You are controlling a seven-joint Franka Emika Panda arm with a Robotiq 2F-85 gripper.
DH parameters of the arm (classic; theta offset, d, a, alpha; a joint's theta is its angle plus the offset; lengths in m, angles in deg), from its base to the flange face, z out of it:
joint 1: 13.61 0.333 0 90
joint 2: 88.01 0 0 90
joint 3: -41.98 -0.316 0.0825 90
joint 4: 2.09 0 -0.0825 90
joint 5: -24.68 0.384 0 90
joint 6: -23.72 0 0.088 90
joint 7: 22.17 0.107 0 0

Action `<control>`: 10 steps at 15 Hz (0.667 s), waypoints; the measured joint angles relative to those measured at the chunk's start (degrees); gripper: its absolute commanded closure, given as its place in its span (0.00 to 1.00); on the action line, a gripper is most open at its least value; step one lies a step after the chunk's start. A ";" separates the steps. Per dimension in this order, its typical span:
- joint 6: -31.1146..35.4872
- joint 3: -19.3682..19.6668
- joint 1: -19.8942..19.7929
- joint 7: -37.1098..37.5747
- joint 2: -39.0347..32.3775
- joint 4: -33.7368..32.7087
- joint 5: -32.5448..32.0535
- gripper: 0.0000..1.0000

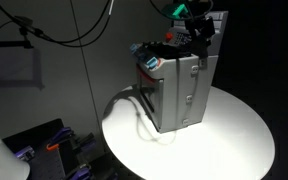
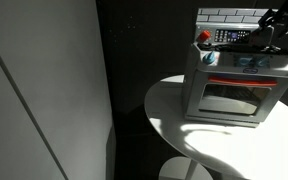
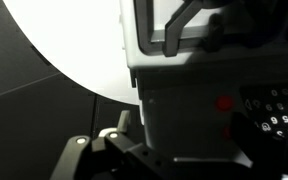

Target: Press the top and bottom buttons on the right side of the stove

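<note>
The grey stove (image 1: 179, 90) stands on a round white table (image 1: 234, 140), with its door and handle (image 2: 234, 82) facing the camera in an exterior view. My gripper (image 1: 196, 30) hovers over the stove's top at its back edge, and it also shows at the top right of the stove (image 2: 277, 28). In the wrist view the stove's grey body (image 3: 174, 95) fills the middle, with a red button (image 3: 224, 103) on it. My gripper (image 3: 181, 128) is open. One finger (image 3: 122, 121) sits off the stove's side. The other, dark finger (image 3: 242, 130) lies just below the red button.
A grey tiled back panel (image 2: 229, 15) rises behind the stove. Cable shadows loop on the table beside it. Dark floor and cluttered gear (image 1: 54, 150) lie below the table edge. A pale wall (image 2: 34, 90) stands to one side.
</note>
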State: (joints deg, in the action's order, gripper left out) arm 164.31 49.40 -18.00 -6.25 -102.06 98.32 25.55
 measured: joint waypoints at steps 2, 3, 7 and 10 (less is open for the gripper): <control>0.00 0.00 0.00 0.00 -0.09 -0.01 0.00 0.00; 0.00 0.00 0.01 0.00 -0.19 -0.03 0.00 0.00; 0.02 0.00 0.01 0.00 -0.86 -0.37 0.00 0.00; 0.06 0.01 0.00 0.00 -1.49 -1.04 0.00 0.00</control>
State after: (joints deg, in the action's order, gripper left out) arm 164.37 49.42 -18.00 -6.25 -103.55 97.29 25.55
